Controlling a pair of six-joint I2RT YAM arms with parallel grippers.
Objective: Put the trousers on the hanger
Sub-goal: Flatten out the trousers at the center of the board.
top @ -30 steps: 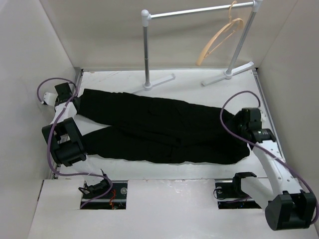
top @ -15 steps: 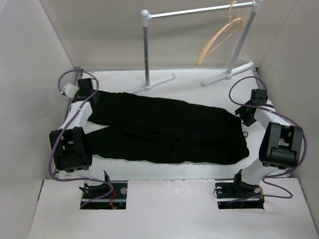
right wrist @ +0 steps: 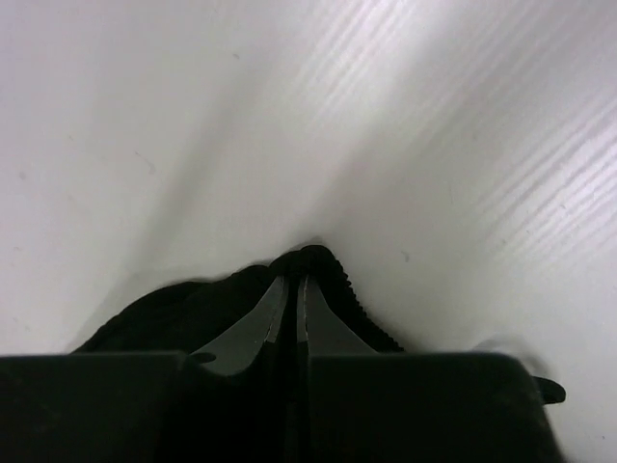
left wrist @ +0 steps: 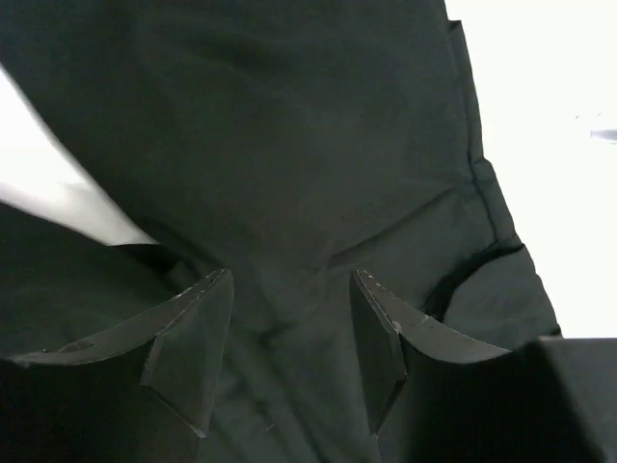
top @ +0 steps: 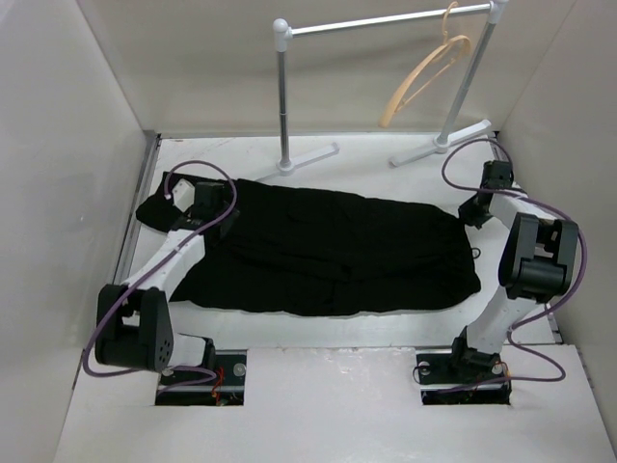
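The black trousers (top: 328,251) lie flat across the table, waist to the right and legs to the left. My left gripper (top: 214,204) hovers over the leg end. In the left wrist view its gripper (left wrist: 289,338) stands open, fingers (left wrist: 193,347) apart above wrinkled black trousers (left wrist: 289,145). My right gripper (top: 478,208) is at the far right corner of the waist. In the right wrist view that gripper (right wrist: 299,289) is shut, pinching a ribbed edge of the trousers (right wrist: 342,275) just off the white table. The tan wooden hanger (top: 424,75) hangs on the rail at the back right.
A white-and-silver garment rail (top: 386,19) stands at the back, with feet (top: 308,157) on the table's far edge. Tall white walls (top: 67,145) close in both sides. Purple cables (top: 472,159) loop off both arms. A strip of white table (top: 318,328) lies in front of the trousers.
The right arm swung to the far corner of the waist and its gripper closed on the edge. The left arm moved right over the leg end, and the legs still lie apart.
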